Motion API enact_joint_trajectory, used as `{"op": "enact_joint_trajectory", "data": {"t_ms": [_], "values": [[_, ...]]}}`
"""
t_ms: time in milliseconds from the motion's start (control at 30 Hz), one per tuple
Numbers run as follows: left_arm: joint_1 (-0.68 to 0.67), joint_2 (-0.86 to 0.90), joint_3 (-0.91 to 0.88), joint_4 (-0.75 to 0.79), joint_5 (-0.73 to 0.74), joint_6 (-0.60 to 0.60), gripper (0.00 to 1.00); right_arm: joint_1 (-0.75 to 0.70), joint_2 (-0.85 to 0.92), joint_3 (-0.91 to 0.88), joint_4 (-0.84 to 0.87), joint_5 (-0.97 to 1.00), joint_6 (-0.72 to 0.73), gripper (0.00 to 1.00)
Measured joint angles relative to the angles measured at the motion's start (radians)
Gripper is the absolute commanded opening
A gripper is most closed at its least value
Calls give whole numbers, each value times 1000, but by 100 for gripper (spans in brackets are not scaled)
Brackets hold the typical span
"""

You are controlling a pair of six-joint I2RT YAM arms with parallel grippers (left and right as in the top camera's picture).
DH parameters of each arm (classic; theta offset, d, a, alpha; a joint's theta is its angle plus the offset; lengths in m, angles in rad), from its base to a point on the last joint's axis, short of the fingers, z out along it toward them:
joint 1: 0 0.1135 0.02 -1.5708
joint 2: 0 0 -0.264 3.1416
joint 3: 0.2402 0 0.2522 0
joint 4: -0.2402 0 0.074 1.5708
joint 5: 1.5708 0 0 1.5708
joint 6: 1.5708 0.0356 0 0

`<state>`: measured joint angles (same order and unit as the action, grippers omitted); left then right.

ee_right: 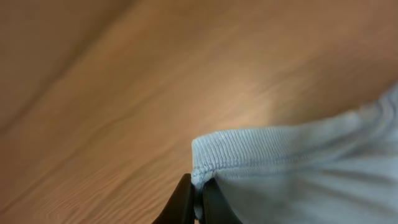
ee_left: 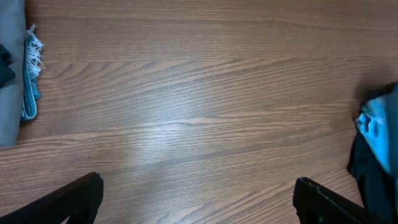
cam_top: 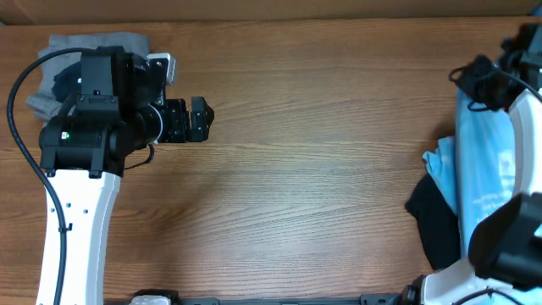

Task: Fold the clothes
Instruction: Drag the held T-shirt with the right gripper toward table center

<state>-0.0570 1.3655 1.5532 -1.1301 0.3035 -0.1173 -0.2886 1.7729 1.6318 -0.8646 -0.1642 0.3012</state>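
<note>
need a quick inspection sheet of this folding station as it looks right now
surface: brown wood-grain table, middle bare
job's things: light blue garment with white print and black garment heaped at right edge; grey folded cloth far left, partly under left arm
clutter: nothing seen
grippers: left gripper open over bare wood; right gripper shut, fingers pinching the blue garment's ribbed hem
cables: black cable looping beside left arm
surroundings: nothing seen

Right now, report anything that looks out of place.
Only at the right: the light blue garment and black garment sit crumpled together, unfolded; the right gripper pinches the blue hem.
</note>
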Motion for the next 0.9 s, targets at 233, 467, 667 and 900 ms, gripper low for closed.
{"op": "enact_joint_trajectory", "data": {"t_ms": [233, 467, 667, 900], "values": [[17, -12, 51, 0, 0, 0, 100, 366, -76, 146, -1, -65, -29, 4], [45, -74, 172, -37, -53, 8, 100, 724, -84, 271, 57, -103, -17, 6], [45, -134, 190, -52, -141, 16, 100, 966, -67, 274, 14, -81, -10, 46], [45, -139, 191, -76, -172, 17, 100, 1006, -46, 275, -40, 57, 16, 64]]}}
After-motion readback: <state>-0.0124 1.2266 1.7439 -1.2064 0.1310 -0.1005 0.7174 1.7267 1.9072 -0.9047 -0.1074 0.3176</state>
